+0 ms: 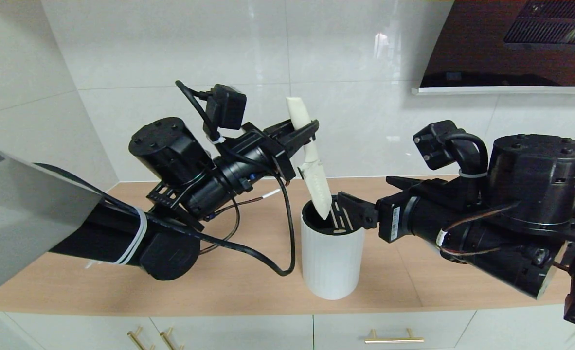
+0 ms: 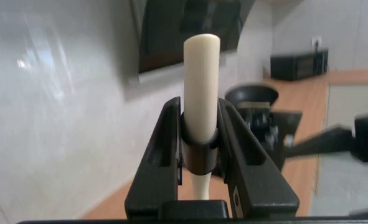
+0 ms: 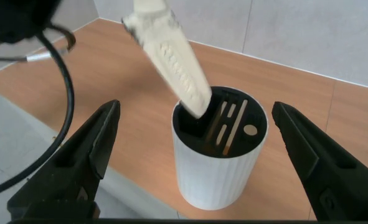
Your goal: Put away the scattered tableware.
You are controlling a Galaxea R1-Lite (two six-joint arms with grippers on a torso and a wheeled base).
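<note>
knife (image 1: 315,175), white, hangs nearly upright with a slight tilt. its handle is clamped in the left end effector (image 2: 200,149), and its tip points down, just inside the left part of the mouth of the ribbed white holder (image 1: 331,267) on the desk (image 1: 248,287). its long axis runs almost straight toward the slots, so the coming move looks like a plain lowering. the right end effector (image 3: 194,112) is spread wide either side of the holder, gripping nothing. which slot the tip meets is hidden behind the rim.
</note>
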